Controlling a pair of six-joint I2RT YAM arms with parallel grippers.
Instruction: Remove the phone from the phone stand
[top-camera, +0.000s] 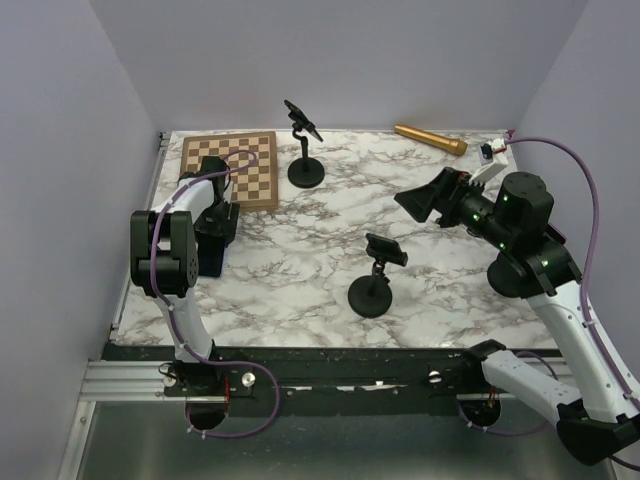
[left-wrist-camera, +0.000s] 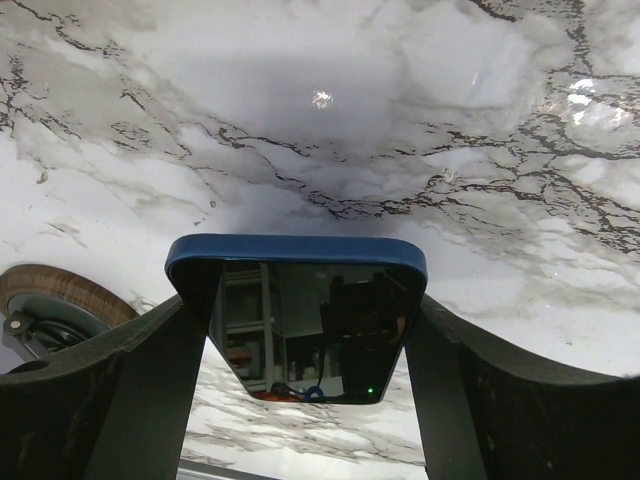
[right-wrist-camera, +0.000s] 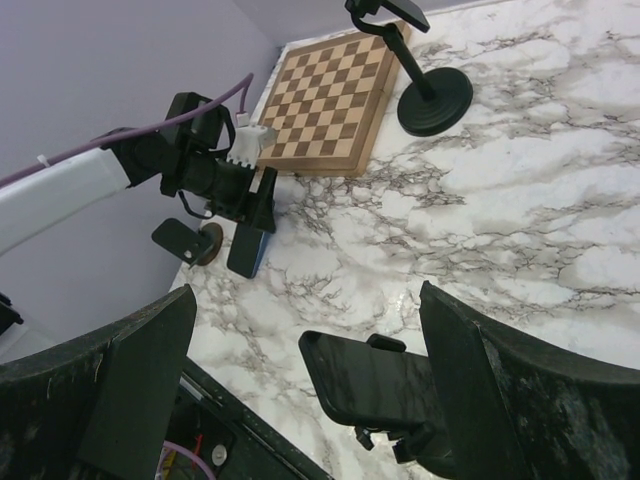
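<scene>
Phone (left-wrist-camera: 310, 345): blue, dark screen | left claw (left-wrist-camera: 305, 320) gripped its sides | right claw (right-wrist-camera: 305, 300) was wide open near phone stand (top-camera: 372, 297)

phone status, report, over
Left gripper shut on phone, low over table. Right gripper open above near stand. Nothing in the way.

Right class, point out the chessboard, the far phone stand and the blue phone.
chessboard (top-camera: 255, 170), top view, squares right of centre.
far phone stand (top-camera: 306, 175), top view, round base.
blue phone (left-wrist-camera: 305, 330), left wrist view, centre of screen.
</scene>
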